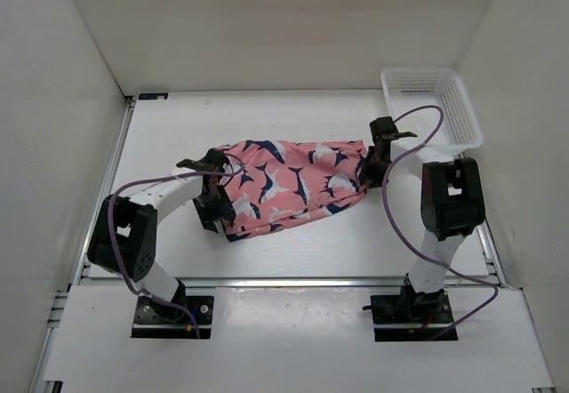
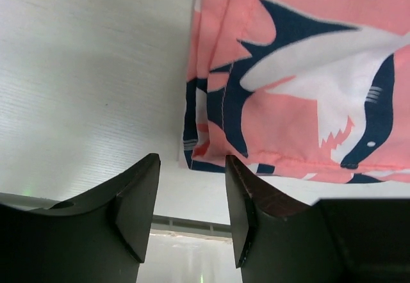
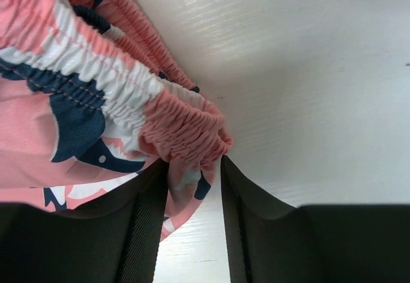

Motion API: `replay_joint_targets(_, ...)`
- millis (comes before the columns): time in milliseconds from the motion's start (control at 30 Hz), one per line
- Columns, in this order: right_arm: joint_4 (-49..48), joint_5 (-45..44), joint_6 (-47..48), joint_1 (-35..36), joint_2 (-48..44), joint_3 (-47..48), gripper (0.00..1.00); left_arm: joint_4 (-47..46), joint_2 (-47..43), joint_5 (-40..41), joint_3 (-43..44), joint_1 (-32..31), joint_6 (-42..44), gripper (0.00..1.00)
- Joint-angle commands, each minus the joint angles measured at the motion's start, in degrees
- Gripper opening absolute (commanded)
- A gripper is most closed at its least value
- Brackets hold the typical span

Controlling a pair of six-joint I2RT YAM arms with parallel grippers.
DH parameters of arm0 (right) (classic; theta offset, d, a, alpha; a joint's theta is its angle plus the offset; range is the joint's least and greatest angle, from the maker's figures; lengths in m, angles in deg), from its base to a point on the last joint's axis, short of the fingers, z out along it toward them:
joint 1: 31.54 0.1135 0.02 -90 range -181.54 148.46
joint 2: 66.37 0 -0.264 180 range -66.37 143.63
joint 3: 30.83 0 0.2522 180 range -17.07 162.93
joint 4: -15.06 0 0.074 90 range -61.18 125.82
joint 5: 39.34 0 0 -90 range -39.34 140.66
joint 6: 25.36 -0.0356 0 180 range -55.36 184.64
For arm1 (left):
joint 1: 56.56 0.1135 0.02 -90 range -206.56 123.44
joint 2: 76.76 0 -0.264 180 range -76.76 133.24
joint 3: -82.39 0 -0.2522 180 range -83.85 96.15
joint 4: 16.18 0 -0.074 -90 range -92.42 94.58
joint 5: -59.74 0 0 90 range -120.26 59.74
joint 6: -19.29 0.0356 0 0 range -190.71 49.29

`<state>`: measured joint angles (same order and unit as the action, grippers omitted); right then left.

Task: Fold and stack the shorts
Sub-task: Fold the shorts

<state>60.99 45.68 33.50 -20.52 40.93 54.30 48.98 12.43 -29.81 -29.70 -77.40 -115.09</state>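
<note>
Looking over the table point(image 1: 356, 246), I see the shorts point(image 1: 289, 184) lying across its middle, with open room along the near and far edges. My right gripper point(image 3: 194, 174) is closing on their elastic waistband; my left gripper point(image 2: 192, 171) stands partly open beside the hem, holding nothing.

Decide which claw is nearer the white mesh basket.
Right. The right claw, closing on the waistband of the shorts, sits just off the near left corner of the basket. The left claw stands open at the opposite hem end, much farther left.
</note>
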Motion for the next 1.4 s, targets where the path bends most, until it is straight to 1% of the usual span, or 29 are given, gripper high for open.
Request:
replay_joint_targets(0,1.85,-2.59,0.46,0.14,-2.54,0.7,0.37,-0.07,0.89,0.78,2.28,-0.25,0.0,0.57)
replay_joint_targets(67,1.85,-2.59,0.46,0.66,-2.54,1.83,0.3,-0.07,2.04,1.31,3.59,-0.78,0.0,0.57)
replay_joint_targets(100,1.85,-2.59,0.46,1.18,-2.02,1.84,0.21,-0.07,2.65,1.31,3.59,-0.78,0.0,0.55)
replay_joint_targets(133,1.85,-2.59,0.46,1.19,-2.01,2.36,0.17,-0.07,2.66,1.31,4.29,-0.78,0.0,0.54)
replay_joint_targets(167,1.85,-2.59,0.46,1.8,-2.01,2.37,0.12,-0.59,3.18,1.31,5.17,-0.78,0.0,0.52)
replay_joint_targets(200,1.85,-2.59,0.46,1.81,-2.01,2.37,0.04,-0.6,3.19,1.31,5.18,-0.78,0.0,0.49)
replay_joint_targets(233,2.37,-3.11,0.46,1.81,-2.01,2.37,0.01,-0.6,3.19,1.31,6.05,-1.3,0.0,0.43)
replay_joint_targets(267,2.38,-3.11,0.46,2.41,-2.01,2.89,0.0,-0.6,3.19,1.31,6.58,-1.31,0.0,0.41)
replay_joint_targets(300,2.38,-3.11,0.46,2.42,-2.01,2.89,0.0,-0.6,3.88,1.31,7.36,-1.31,0.52,0.41)
replay_joint_targets(367,2.38,-3.11,0.46,3.12,-2.01,2.89,0.0,-0.6,4.41,0.7,8.16,-1.92,0.52,0.45)
replay_joint_targets(400,2.99,-3.11,0.46,3.12,-2.01,2.89,0.0,-0.6,4.42,0.69,8.16,-1.92,1.13,0.53)
replay_joint_targets(433,2.99,-3.11,0.46,3.12,-2.01,2.89,0.0,-0.6,4.42,0.09,8.16,-1.92,1.14,0.56)
replay_joint_targets(733,3.52,-3.11,0.46,3.65,-2.54,3.94,0.04,-0.6,6.44,-0.45,6.85,-2.54,1.67,0.57)
replay_joint_targets(767,3.52,-3.11,0.46,3.65,-2.54,3.95,0.04,-0.6,6.44,0.25,6.15,-2.54,1.67,0.58)
replay_joint_targets(900,4.05,-3.11,0.46,3.65,-2.54,3.95,0.04,-0.6,4.94,2.71,4.92,-2.54,0.52,0.59)
replay_joint_targets(1133,4.05,-3.11,0.46,3.65,-2.54,3.95,0.04,-0.6,5.99,3.77,4.91,-2.54,-0.71,0.59)
replay_joint_targets(1200,4.05,-3.64,0.46,3.65,-3.06,3.95,0.04,-0.6,6.52,3.77,4.91,-2.54,-0.71,0.55)
replay_joint_targets(1233,4.57,-3.64,0.46,3.65,-3.07,3.95,0.04,-0.6,6.53,3.77,4.91,-2.54,-0.71,0.51)
replay_joint_targets(1300,4.58,-3.64,0.46,3.65,-3.07,3.95,0.04,-0.6,6.53,3.77,4.91,-2.54,-0.71,0.38)
replay_joint_targets(1367,4.58,-3.64,0.46,3.65,-3.07,4.47,0.04,-0.6,6.53,3.77,4.91,-2.54,-0.18,0.2)
